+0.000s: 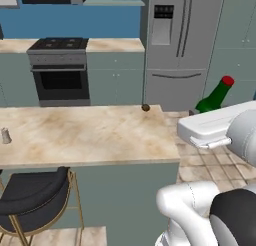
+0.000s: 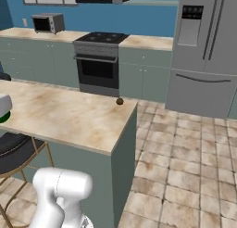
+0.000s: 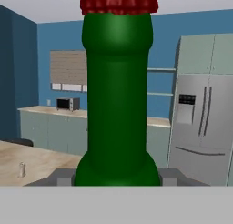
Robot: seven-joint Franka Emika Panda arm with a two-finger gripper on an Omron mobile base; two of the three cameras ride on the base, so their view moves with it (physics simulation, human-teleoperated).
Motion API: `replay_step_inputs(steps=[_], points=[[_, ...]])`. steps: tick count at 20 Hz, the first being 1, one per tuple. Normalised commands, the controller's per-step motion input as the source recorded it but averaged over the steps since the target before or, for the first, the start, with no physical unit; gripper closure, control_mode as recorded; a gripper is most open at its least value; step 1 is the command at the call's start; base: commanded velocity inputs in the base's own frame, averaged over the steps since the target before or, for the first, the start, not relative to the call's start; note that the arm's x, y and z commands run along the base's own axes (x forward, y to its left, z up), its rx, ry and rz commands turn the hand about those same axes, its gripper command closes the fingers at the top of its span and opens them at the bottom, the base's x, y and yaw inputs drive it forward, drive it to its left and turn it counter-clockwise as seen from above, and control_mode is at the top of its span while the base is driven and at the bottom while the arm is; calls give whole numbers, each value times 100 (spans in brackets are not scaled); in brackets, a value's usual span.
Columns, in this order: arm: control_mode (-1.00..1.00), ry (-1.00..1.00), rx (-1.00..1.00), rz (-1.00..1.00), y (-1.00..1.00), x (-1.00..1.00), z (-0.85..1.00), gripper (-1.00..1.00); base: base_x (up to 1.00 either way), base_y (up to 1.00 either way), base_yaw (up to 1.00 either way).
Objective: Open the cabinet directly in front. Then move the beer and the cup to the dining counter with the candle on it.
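While the fridge (image 1: 182, 42) stands at twelve o'clock beyond the tiled floor, the dining counter (image 1: 90, 135) stretches toward nine o'clock in the left base view, a dark stool (image 1: 32, 195) tucked at its near side. Out past the counter's end, at three o'clock, the beer (image 1: 216, 96) leans in the gripper (image 3: 116, 175), whose fingers pinch the bottle's body just below the shoulder. A small pale shaker (image 1: 5, 135) sits on the counter at nine o'clock, and a tiny dark round object (image 1: 145, 107) rests at its far corner.

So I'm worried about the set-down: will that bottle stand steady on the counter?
Probably tippy: the slim dark green glass bottle with the red cap is tall and long-necked. Its smooth glass likely slips and may crack if dropped. The beige marble-patterned counter looks flat, which helps.
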Motion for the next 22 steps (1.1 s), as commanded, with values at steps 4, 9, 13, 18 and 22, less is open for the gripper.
replay_step_inputs(steps=[4,9,13,18,22], points=[[100,0,0,0,0,0,0,100,44,0,8],[-100,2,0,5,0,1,-3,100,8,0,4],[-100,16,5,20,0,23,-5,100,0,0,0],[-100,24,9,20,0,21,-21,100,0,0,0],[-100,21,1,11,0,6,-30,100,0,0,0]])
